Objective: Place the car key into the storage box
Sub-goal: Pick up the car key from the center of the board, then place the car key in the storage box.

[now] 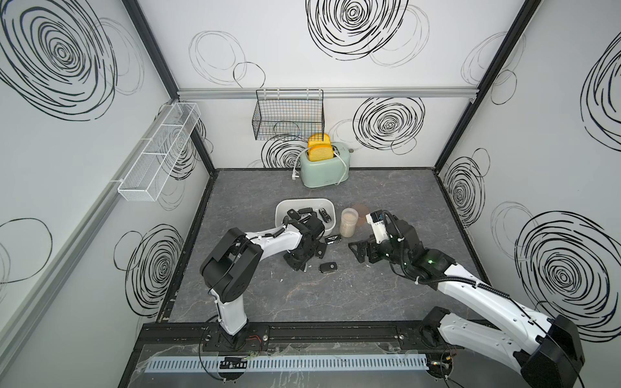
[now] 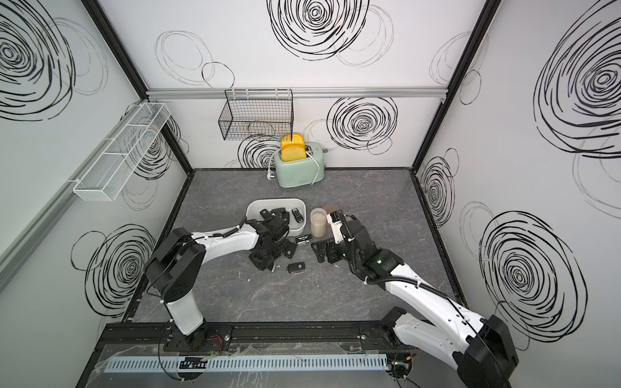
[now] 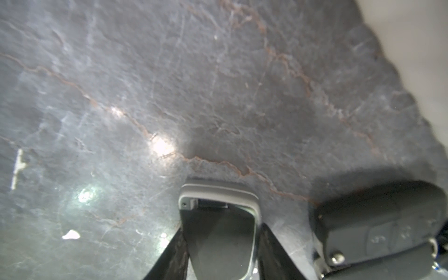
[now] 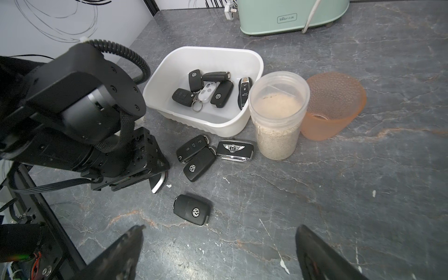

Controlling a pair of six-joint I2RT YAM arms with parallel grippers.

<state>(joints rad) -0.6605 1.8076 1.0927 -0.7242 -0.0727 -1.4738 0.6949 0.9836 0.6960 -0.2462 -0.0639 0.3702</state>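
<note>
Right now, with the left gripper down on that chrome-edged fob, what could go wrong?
1. The left gripper pinches the chrome-edged fob by its smooth sides, near the fingertips. It may slip on the lift.
2. A black flip key lies close beside one finger and could get dragged along.
3. Three loose keys lie just short of the storage box, near the likely path. A low carry may scatter them.

The storage box [image 4: 213, 57] is smooth white plastic, the car key [image 3: 219, 232] glossy black, the table [image 4: 363, 194] matt stone-look.
</note>
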